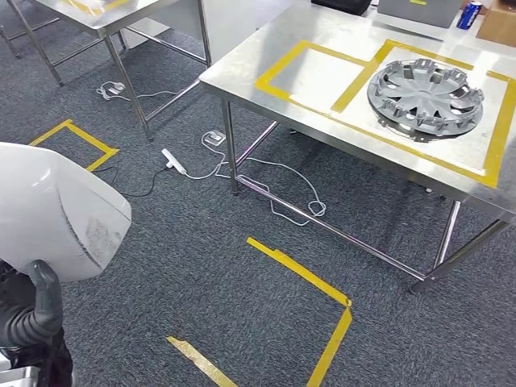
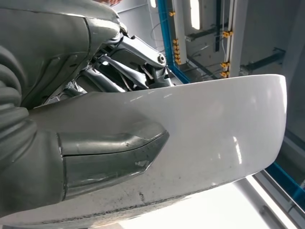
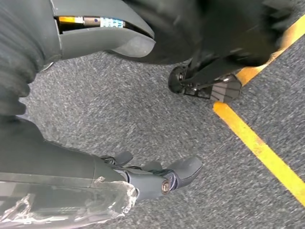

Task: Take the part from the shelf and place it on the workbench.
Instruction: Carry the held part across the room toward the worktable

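Head view shows the white part (image 1: 55,210) at about 8 o'clock in the picture, carried low beside the robot's body, with the left robot hand (image 1: 33,310) under it. In the left wrist view the thumb (image 2: 107,160) presses against the part's glossy curved face (image 2: 216,124) and the darker fingers sit behind it, so this robot hand is clamped on the part. The pick from the shelf therefore looks done; the carry and the placing are left.

The tabletop (image 1: 316,113) lies at about 1 o'clock, well apart from the part, with yellow tape frames on it. The frame toward 2 o'clock already holds a silver wheel cover (image 1: 426,98); the frame beside it is bare and seems the likelier spot.

On the carpet between robot and tabletop run white cables (image 1: 286,189) and a power strip (image 1: 173,160), a tripping risk near the table legs. Yellow floor tape (image 1: 304,278) marks a corner at 6 o'clock.

In the right wrist view the right robot hand (image 3: 158,176) hangs over the carpet, fingers loosely apart, holding nothing.
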You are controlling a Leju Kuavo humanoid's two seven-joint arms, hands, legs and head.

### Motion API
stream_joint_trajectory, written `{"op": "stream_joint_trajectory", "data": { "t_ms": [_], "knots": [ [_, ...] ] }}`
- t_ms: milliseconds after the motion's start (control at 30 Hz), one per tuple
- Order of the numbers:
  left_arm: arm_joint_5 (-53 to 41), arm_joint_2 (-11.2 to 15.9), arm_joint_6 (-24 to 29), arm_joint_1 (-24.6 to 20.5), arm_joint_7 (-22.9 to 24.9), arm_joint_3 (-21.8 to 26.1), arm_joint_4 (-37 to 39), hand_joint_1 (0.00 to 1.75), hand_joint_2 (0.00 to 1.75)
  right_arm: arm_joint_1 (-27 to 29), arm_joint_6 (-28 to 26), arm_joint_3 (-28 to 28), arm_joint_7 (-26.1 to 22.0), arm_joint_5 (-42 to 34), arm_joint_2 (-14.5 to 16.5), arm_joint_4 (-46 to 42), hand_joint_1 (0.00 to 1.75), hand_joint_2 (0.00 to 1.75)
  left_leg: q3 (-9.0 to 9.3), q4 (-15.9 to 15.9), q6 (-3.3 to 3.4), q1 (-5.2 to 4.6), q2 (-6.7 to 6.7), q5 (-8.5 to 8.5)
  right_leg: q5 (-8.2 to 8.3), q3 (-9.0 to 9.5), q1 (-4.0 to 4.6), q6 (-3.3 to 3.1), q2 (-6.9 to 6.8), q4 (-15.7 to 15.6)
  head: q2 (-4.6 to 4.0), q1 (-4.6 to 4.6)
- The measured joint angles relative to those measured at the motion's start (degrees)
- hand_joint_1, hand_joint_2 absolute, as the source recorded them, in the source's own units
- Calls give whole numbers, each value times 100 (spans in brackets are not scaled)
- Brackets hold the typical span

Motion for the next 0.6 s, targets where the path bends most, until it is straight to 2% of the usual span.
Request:
{"op": "stream_joint_trajectory", "data": {
  "t_ms": [33, 133, 200, 233, 300, 333, 367, 400, 433, 467, 500, 533, 600],
  "knots": [
    [-1, 0, -2, 1, -1, 0, 0, 175, 175, -9, -3, 8, 3, 2, 0, 5, 0, 175, 4, 2, -31, -9, 2, -15, -1, 95, 10, -30, -14, -172, 0, -3],
    [-5, 0, -10, 1, -1, 0, -1, 175, 175, 4, -19, 25, 10, 9, 0, 22, 0, 175, 47, -2, -135, 3, 3, -56, -57, 175, 27, -143, -1, -239, 0, -4],
    [-9, 1, -14, 0, -4, 1, -2, 175, 175, 16, -30, 28, 12, 15, 0, 26, 0, 175, -23, 236, -190, 13, -6, -189, -71, 285, 10, -217, 6, -279, 0, -30],
    [-10, 3, -15, 3, -5, 2, -2, 175, 175, 17, -32, 30, 12, 17, 0, 27, 0, 175, -164, 525, -205, 17, -11, -311, -89, 334, 5, -248, 10, -289, 0, -47],
    [-10, 8, -15, 16, -9, 4, -1, 175, 175, 20, -37, 32, 13, 18, 0, 30, 0, 175, -617, 1286, -220, 18, -14, -559, -164, 418, 15, -288, 24, -289, 0, -62],
    [-10, 9, -15, 25, -9, 4, 0, 175, 175, 27, -43, 33, 14, 19, 0, 32, 0, 175, -816, 1549, -220, 17, -15, -567, -214, 473, 22, -294, 37, -289, 0, -61],
    [-9, 9, -16, 33, -9, 5, 0, 175, 175, 33, -50, 33, 16, 21, 0, 34, 0, 175, -937, 1632, -212, 16, -16, -455, -271, 539, 29, -293, 54, -289, 0, -61],
    [-7, 9, -17, 40, -9, 7, 0, 175, 175, 38, -57, 33, 18, 24, 0, 35, 0, 175, -952, 1487, -192, 14, -17, -220, -336, 623, 36, -286, 73, -289, 0, -62],
    [-5, 9, -20, 45, -9, 10, 0, 175, 175, 41, -61, 33, 20, 27, 0, 37, 0, 175, -886, 1176, -159, 7, -23, 88, -406, 697, 42, -278, 90, -290, 0, -62],
    [-4, 9, -21, 48, -9, 14, 1, 175, 175, 44, -63, 33, 22, 31, 1, 45, 0, 175, -794, 880, -111, -5, -35, 318, -476, 763, 42, -266, 101, -297, 0, -57],
    [-4, 9, -23, 55, -9, 18, 1, 175, 175, 41, -64, 33, 25, 35, 1, 56, 0, 175, -687, 610, -60, -29, -46, 447, -544, 815, 42, -241, 113, -302, 0, -47],
    [-4, 9, -26, 57, -9, 20, 0, 175, 175, 37, -67, 34, 29, 38, 3, 66, 0, 175, -592, 418, -14, -58, -55, 427, -600, 843, 34, -209, 112, -313, 0, -46],
    [-4, 8, -30, 62, -10, 23, -3, 175, 175, 16, -73, 40, 37, 46, 5, 79, 0, 175, -444, 231, 62, -103, -62, 226, -615, 945, 17, -123, 97, -313, 0, -60]
  ]
}}
